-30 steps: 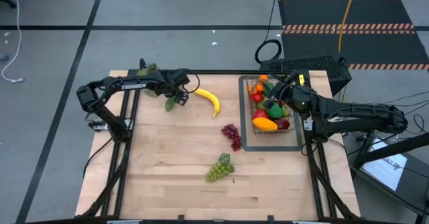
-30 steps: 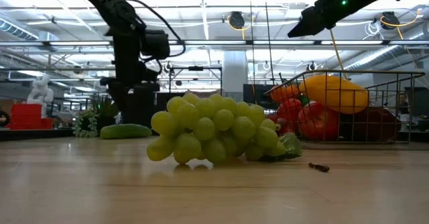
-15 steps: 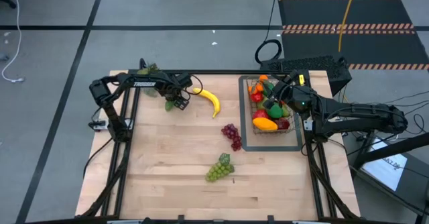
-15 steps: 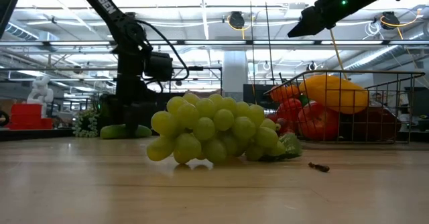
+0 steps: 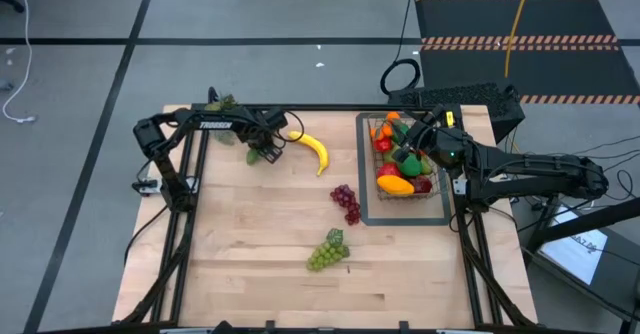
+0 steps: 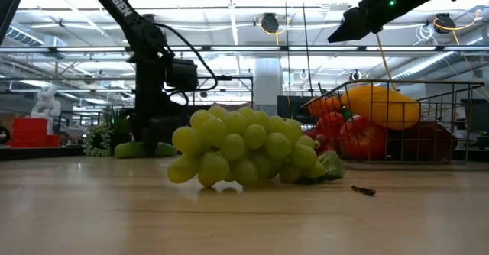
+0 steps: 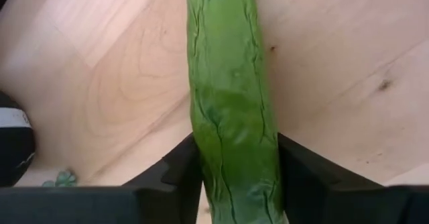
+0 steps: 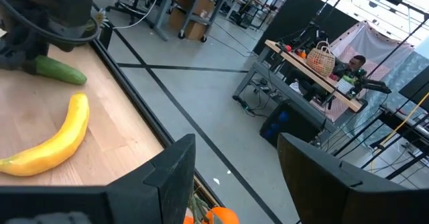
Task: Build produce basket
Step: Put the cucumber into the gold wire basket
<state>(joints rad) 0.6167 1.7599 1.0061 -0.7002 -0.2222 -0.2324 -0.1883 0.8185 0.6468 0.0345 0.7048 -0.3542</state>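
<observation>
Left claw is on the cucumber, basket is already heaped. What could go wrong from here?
1. The left claw pinches the cucumber around its middle while it lies on the table; either free end may swing or slip on the lift.
2. The basket is piled to its rim, mango on top; a long cucumber may roll off or knock fruit out.
3. The right claw hovers over the basket, so the arms may clash at drop-off.

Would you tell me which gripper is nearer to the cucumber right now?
Left. The left gripper has its fingers on either side of the cucumber; the right gripper hangs over the basket, well away.
</observation>
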